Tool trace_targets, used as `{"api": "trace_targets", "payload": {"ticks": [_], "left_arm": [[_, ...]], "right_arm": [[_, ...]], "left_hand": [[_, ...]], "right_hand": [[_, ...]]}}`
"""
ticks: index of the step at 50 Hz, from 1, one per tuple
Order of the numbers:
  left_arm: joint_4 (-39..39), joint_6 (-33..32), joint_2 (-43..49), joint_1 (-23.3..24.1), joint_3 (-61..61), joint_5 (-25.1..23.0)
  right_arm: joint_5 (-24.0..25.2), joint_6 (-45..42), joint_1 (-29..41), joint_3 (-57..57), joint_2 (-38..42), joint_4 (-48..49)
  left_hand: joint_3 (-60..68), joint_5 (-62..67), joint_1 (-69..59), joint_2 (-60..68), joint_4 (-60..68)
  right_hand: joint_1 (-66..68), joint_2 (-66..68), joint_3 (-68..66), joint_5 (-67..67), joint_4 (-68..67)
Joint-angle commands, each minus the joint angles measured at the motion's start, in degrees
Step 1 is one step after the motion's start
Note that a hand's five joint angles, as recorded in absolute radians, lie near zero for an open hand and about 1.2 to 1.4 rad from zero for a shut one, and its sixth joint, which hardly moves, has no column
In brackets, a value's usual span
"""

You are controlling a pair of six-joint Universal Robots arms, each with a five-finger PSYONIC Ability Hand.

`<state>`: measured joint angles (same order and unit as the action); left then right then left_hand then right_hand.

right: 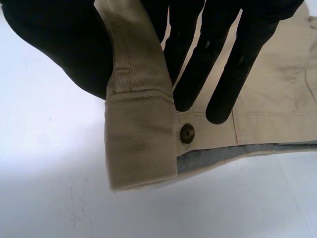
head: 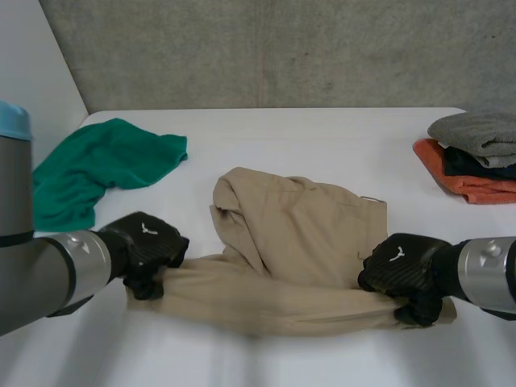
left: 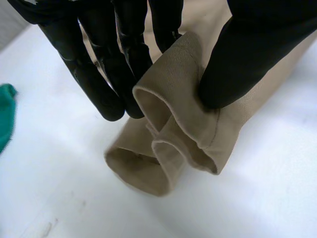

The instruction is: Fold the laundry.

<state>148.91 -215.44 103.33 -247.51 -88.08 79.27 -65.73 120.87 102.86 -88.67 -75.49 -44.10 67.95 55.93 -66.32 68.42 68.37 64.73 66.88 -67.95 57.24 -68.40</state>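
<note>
Head camera looks down; close wrist cameras seemingly share trousers (head: pixel 306 234).

Matt twill trousers (right: pixel 141 144) w/ metal button (right: pixel 186 134); smooth white table (head: pixel 322 145)

Light: bright, even light is washing over the white desk (head: pixel 322 145) (greyer toward its near edge).
Shadows: soft ones are pooling under the beige trousers (head: pixel 298 242).

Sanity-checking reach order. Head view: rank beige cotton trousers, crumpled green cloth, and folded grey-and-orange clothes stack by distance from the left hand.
1. beige cotton trousers: leg hems pinched in the left hand.
2. crumpled green cloth: just beyond that hand, on the left.
3. folded grey-and-orange clothes stack: far right.
</note>
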Motion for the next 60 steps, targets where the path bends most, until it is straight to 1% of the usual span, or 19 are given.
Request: {"api": "trace_targets", "payload": {"ticks": [1,6,7,10,11,14,15,16,17,20,25,35,40,44,47,50,51,55,60], "left_arm": [[3.75,1.59,7.14,1.24,8.26,0.62],[7.79,6.25,11.36,1.94,22.31,2.11],[10.15,8.26,12.5,1.94,28.08,3.34],[14.55,12.22,13.56,1.94,37.07,6.33],[18.22,15.19,14.17,1.85,42.32,8.6],[24.83,19.95,14.62,1.15,48.86,12.39],[28.94,22.75,14.45,0.54,51.49,14.32],[30.98,23.82,14.36,0.27,52.3,15.03],[34.74,25.92,14.44,-0.16,53.87,15.21],[38.29,28.58,14.45,-0.52,55.12,13.81],[36.98,28.93,14.53,-0.26,52.75,9.77],[38.82,27.97,14.7,-0.7,32.37,9.41],[41.89,25.6,20.23,-0.7,22.1,8.8],[40.85,23.23,24.72,-0.78,17.25,8.88],[36.83,20.68,24.91,-0.78,14.79,8.89],[31.98,19.27,22.72,-0.7,13.2,8.97],[28.49,18.48,20.71,-0.61,12.24,8.8],[20.31,17.6,15.52,-0.7,9.78,8.71],[12.99,15.23,9.18,-0.61,4.85,7.13]], "right_arm": [[-3.61,3.93,2.86,6.04,4.73,9.19],[-9.84,9.81,6.2,20.35,9.57,17.98],[-12.03,12.09,7.86,26.39,11.05,22.52],[-14.77,15.88,9.37,35.12,12.56,31.15],[-15.99,18.41,9.81,39.67,13.17,38.05],[-16.97,21.94,10.16,42.88,13.36,48.81],[-17.23,24.13,10.51,43.49,12.83,55.8],[-17.32,25.28,10.78,43.58,12.48,58.83],[-17.33,27.12,11.48,43.32,11.69,64.43],[-17.24,28.89,12.71,41.66,10.46,68.87],[-16.62,29.07,13.33,39.02,10.01,69.41],[-16.1,28.72,13.77,24.18,13.79,70.11],[-16.01,28.37,13.33,14.17,19.05,70.99],[-16.36,26.71,12.98,9.24,23.89,70.03],[-16.62,25.47,12.8,6.85,24.87,67.58],[-17.06,23.89,12.63,4.39,23.56,61.34],[-17.06,23.37,12.54,3.69,21.98,58.28],[-17.24,22.92,12.1,2.54,16.89,49.06],[-17.5,21.61,11.22,0.96,11.17,37.09]], "left_hand": [[12.05,14.07,-13.68,11.58,11.63],[12.05,14.07,-13.68,11.58,11.63],[12.05,14.07,-13.68,11.58,11.63],[12.05,14.07,-13.68,11.58,11.63],[12.05,14.07,-13.68,11.58,11.63],[12.05,14.07,-13.68,11.58,11.63],[12.05,14.07,-13.68,11.58,11.63],[12.05,14.07,-13.68,11.58,11.63],[12.05,14.07,-13.68,11.58,11.63],[12.05,14.07,-13.68,11.58,11.63],[12.05,14.07,-13.68,11.58,11.63],[12.05,14.07,-13.68,11.58,11.63],[12.05,14.07,-13.68,11.58,11.63],[12.05,14.07,-13.68,11.58,11.63],[12.05,14.07,-13.68,11.58,11.63],[12.05,14.07,-13.68,11.58,11.63],[12.05,14.07,-13.68,11.58,11.63],[12.05,14.07,-13.68,11.58,11.63],[12.05,14.07,-13.68,11.58,11.63]], "right_hand": [[15.27,13.12,-12.05,12.76,-11.6],[15.27,13.12,-12.05,12.76,-11.6],[15.27,13.12,-12.05,12.76,-11.6],[15.27,13.12,-12.05,12.76,-11.6],[15.27,13.12,-12.05,12.76,-11.6],[15.27,13.12,-12.05,12.76,-11.6],[15.27,13.12,-12.05,12.76,-11.6],[15.27,13.12,-12.05,12.76,-11.6],[15.27,13.12,-12.05,12.76,-11.6],[15.27,13.12,-12.05,12.76,-11.6],[15.27,13.12,-12.05,12.76,-11.6],[15.27,13.12,-12.05,12.76,-11.6],[15.27,13.12,-12.05,12.76,-11.6],[15.27,13.12,-12.05,12.76,-11.6],[15.27,13.12,-12.05,12.76,-11.6],[15.27,13.12,-12.05,12.76,-11.6],[15.27,13.12,-12.05,12.76,-11.6],[15.27,13.12,-12.05,12.76,-11.6],[15.27,13.12,-12.05,12.76,-11.6]]}}
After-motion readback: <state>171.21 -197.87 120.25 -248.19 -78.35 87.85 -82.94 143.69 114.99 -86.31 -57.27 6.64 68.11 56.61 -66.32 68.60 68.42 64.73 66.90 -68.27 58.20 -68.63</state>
